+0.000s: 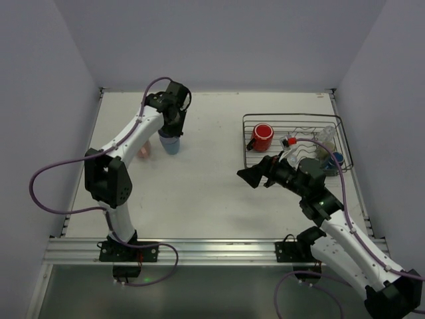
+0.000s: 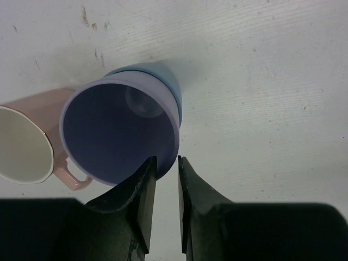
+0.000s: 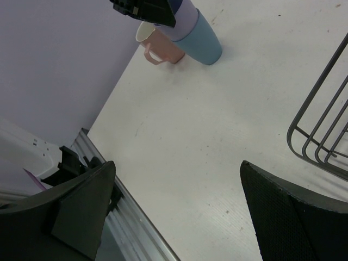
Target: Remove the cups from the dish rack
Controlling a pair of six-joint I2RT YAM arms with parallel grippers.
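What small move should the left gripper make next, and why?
Probably spread its jaws and lift clear: the left gripper straddles the rim of the lavender cup, already nested in the light blue cup beside the pink mug.

White table (image 1: 212, 193) bears dish rack (image 1: 292, 115), pink mug (image 2: 38, 106), light blue cup (image 3: 204, 41)

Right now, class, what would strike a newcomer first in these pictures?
A lavender cup nested in a light blue cup stands at left, the left gripper straddling its rim, a pink mug standing beside. A red mug sits in the dish rack at right, the right gripper wide open near it.
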